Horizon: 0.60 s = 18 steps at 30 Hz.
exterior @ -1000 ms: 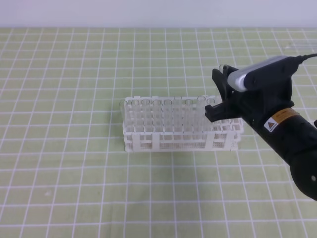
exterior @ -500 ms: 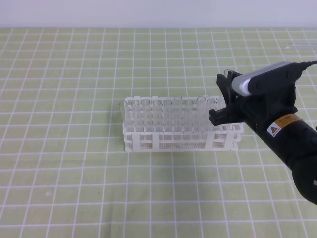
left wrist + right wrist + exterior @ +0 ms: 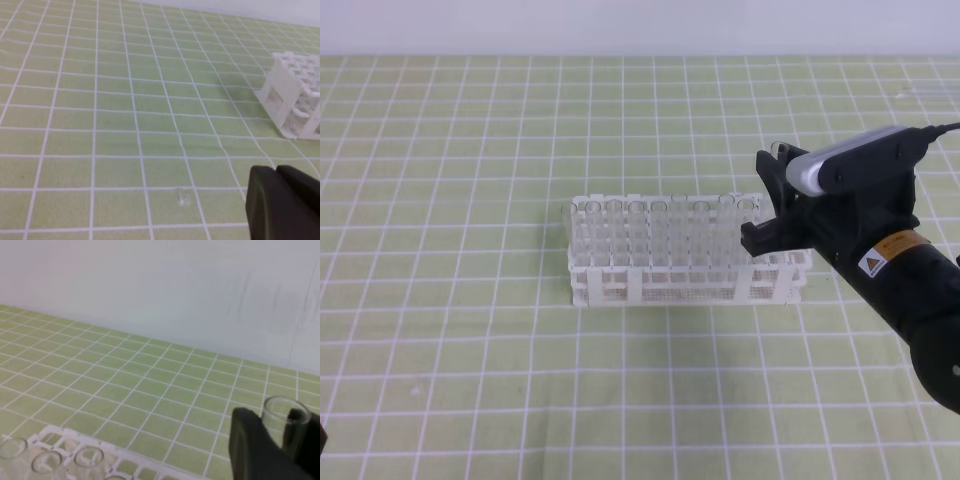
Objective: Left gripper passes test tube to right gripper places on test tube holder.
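Exterior high, right end effector [image 3: 768, 200] (warning-triangle label [image 3: 868, 263]), test tube holder [image 3: 685, 252]

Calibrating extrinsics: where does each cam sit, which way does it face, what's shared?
Exterior high: above, looks down on test tube holder and right gripper.
Left wrist: low on the left arm, looks toward the holder's end; left gripper in corner.
Right wrist: over the holder, faces the wall; fingers around test tube.
Shared: holder, mat.
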### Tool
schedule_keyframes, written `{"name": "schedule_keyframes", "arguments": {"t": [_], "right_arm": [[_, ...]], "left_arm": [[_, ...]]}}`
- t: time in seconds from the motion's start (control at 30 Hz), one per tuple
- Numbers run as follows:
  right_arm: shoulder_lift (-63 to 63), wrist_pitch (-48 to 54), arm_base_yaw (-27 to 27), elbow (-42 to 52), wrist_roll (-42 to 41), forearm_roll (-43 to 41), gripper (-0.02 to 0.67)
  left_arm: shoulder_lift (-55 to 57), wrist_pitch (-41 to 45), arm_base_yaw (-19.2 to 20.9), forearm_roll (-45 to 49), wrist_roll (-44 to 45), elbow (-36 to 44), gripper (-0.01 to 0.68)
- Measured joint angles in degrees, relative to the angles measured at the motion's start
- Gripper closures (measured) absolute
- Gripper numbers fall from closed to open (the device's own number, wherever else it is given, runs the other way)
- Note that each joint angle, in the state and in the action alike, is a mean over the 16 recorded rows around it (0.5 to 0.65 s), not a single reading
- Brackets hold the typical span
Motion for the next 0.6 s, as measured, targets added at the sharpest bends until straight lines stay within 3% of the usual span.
{"name": "schedule_keyframes", "arguments": {"t": [0.6], "right_arm": [[1.0,-0.2,0.0,0.7,0.0,-0.6,0.547]], "left_arm": [[-1.0,-0.3,5.2,0.0,0.0,0.2,0.675]]}}
